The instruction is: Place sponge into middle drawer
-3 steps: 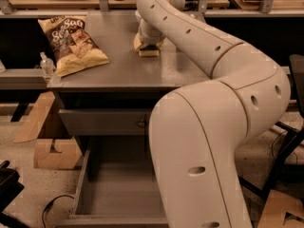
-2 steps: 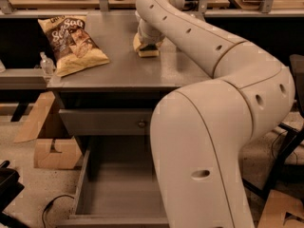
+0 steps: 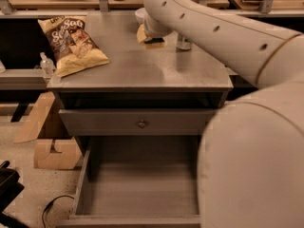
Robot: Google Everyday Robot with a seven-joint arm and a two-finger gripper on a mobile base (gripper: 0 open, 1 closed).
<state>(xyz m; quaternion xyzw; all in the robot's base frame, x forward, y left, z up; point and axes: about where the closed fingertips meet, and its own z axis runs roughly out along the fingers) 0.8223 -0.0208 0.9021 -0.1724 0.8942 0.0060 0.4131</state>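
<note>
Compared with a second ago, the arm's elbow [image 3: 256, 165] sits further right, uncovering more of the open middle drawer [image 3: 142, 189] and a can [image 3: 183, 42] behind the forearm. The arm reaches over the countertop [image 3: 142, 70]. Its gripper [image 3: 153, 36] points down and holds the sponge [image 3: 153, 43]; whether the sponge is lifted off the counter cannot be told. The wrist hides part of the gripper, but it grips the sponge. The elbow cuts off the drawer's right side.
</note>
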